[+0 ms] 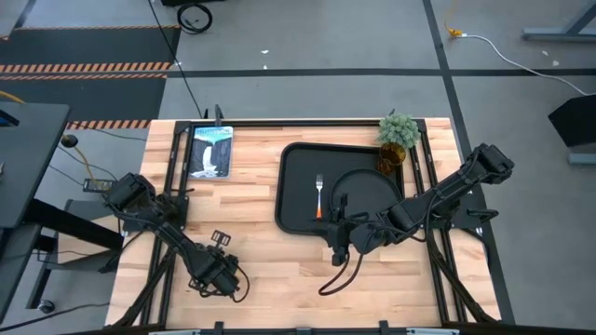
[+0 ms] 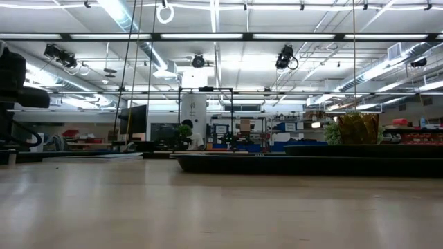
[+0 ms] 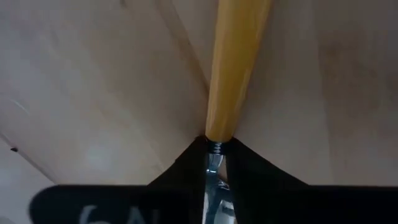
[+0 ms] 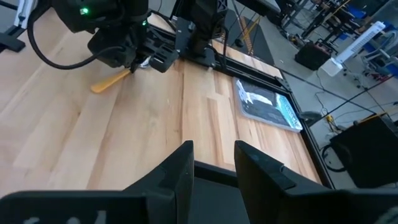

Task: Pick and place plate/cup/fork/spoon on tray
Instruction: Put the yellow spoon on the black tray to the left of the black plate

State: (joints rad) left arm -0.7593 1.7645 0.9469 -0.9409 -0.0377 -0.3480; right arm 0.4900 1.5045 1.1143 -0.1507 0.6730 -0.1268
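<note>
My left gripper (image 1: 223, 276) (image 3: 214, 148) is near the table's front left and is shut on the spoon; its yellow-orange handle (image 3: 233, 62) sticks out ahead of the fingers. It also shows in the right wrist view (image 4: 111, 81). My right gripper (image 1: 335, 249) (image 4: 214, 163) is open and empty at the tray's near edge. The black tray (image 1: 300, 200) lies at the table's middle right. On it lie the fork (image 1: 319, 195) and the round black plate (image 1: 365, 186), partly under my right arm. The amber cup (image 1: 391, 159) stands at the tray's far right corner. My left gripper pinches the spoon between its two fingers at the silver neck (image 3: 214, 152), just behind the end of the handle. The fingers lie along the spoon, and the handle points straight out past their tips over the wood. The bowl is hidden between the fingers. Whether the spoon is clear of the table, I cannot tell.
A green potted plant (image 1: 399, 130) stands beside the cup at the far right. A flat picture panel (image 1: 211, 151) lies at the far left. Bare wood stretches between the two grippers (image 1: 270, 256). A black cable (image 1: 340, 274) loops below my right gripper.
</note>
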